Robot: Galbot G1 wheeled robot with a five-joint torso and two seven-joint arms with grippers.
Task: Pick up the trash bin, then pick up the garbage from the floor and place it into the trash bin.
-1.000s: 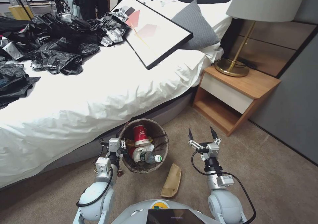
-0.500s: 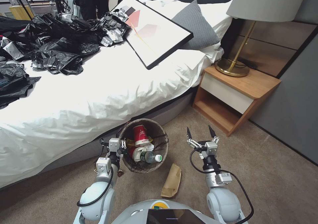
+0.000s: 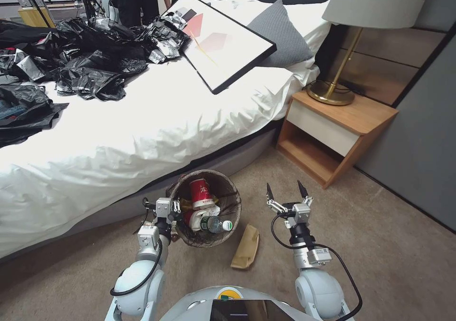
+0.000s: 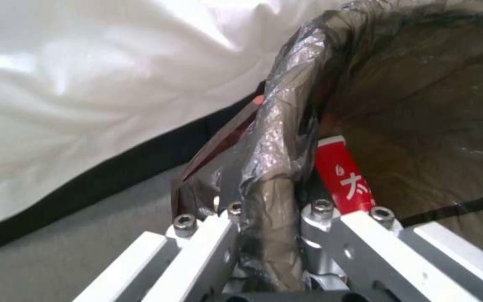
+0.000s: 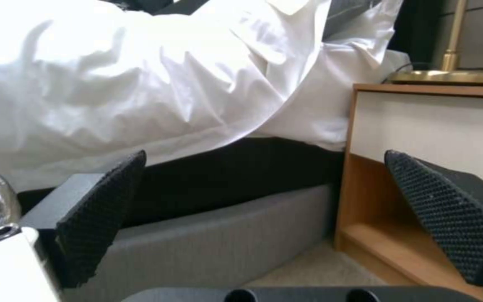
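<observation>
- Brown paper bag [image 3: 246,248], the one piece of garbage left on the carpet, lies flat just in front of the robot, between the two arms and beside the trash bin's near side. It looks light, soft and crushable; a pinch across its narrow width, at the upper folded end, would likely hold best, though thin paper may slip or tear.
- Right gripper [image 3: 284,193] hovers above the floor beyond and to the right of the bag, jaws spread wide and holding nothing; its pads [image 5: 103,214] are textured black rubber, good for paper.
- Left gripper [image 3: 165,206] is clamped on the near-left rim of the trash bin [image 3: 231,216], pinching the folded brown liner [image 4: 275,167] over the wall. The liner is slick film, so the bin may shift in the grip if tilted.
- Inside the bin sit a red cup [image 3: 200,193], white tissue and a clear bottle [image 3: 212,224]; it is only partly full and probably light.
- Open carpet lies right of the bag; the bed [image 3: 142,136] edge stands close behind the bin, and the nightstand [image 3: 332,136] is farther right.
</observation>
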